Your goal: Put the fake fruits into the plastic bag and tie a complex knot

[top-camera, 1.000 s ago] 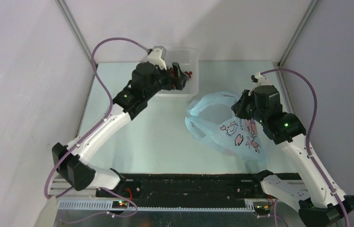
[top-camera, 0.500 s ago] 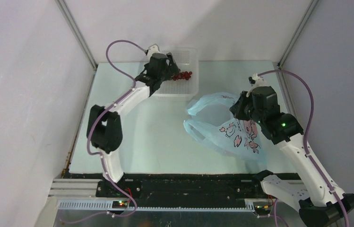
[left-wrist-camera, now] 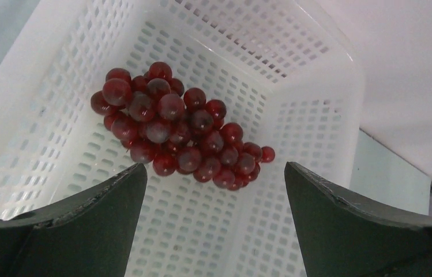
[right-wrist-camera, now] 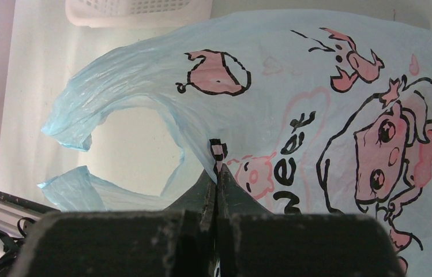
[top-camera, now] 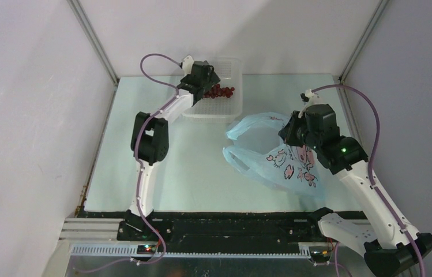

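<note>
Left gripper point(left-wrist-camera: 213, 173) wide open over grapes point(left-wrist-camera: 173, 124), which lie in basket point(left-wrist-camera: 323, 109) at table's 12 o'clock. Right gripper point(right-wrist-camera: 218, 179) pinched tight on bag point(right-wrist-camera: 294, 75) rim; bag at 3 o'clock.

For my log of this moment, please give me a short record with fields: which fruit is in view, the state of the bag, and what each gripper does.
fruit in view: only the grapes, lying in the white basket, ungripped
plastic bag: on the table, handles loose, untied
left gripper: open, poised at the grapes
right gripper: shut on a fold of the plastic bag
</note>
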Robot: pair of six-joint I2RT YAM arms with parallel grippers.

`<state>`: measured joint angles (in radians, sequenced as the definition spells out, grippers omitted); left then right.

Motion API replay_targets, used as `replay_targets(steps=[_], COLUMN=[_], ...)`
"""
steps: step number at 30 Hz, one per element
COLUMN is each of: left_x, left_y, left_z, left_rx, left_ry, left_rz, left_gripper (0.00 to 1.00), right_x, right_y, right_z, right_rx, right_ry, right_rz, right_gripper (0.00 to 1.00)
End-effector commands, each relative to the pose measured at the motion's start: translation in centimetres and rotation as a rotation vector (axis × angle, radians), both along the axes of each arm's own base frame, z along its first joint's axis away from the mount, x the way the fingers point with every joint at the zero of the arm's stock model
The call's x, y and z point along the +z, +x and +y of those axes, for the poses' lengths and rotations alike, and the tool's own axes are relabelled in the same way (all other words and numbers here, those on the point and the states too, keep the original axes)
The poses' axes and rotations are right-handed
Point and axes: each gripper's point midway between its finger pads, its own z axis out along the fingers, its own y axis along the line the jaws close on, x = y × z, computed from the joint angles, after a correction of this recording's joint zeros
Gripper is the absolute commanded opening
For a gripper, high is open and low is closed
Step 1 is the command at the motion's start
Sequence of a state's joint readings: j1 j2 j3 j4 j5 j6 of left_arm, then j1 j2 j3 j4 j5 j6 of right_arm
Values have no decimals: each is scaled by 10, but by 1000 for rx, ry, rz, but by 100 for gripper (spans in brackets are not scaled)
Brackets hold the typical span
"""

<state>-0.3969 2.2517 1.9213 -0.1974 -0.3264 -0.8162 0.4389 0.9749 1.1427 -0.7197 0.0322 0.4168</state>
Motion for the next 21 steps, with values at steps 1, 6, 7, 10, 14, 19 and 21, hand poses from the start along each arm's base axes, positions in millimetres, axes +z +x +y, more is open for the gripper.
replay_targets(steps=[1,6,7,10,14,19,21], left_x=[14,-10,-12,-22,-36,-55,-60], left_y=[24,33,33,33,33,39,43], left_z=[-4,-6,-6,-1,0,-4,-8], left_rx=[77,125,139,182,226,247,242], left_ry=[-86,-117,-130,-140,-172,-229,-242], left_rz=[-40,-1,2,18,40,68,73], left_gripper=[96,99,99,99,99,99,99], right_x=[8,7,6,6,6,7,7], right_y=[6,7,8,7,8,7,7], right_z=[8,9,9,14,17,18,18], right_rx=[25,25,24,48,57,63,63], right_ry=[21,22,22,34,43,47,46], right_rz=[-34,-31,-30,-21,-21,-23,-22], right_gripper=[0,0,0,0,0,0,0])
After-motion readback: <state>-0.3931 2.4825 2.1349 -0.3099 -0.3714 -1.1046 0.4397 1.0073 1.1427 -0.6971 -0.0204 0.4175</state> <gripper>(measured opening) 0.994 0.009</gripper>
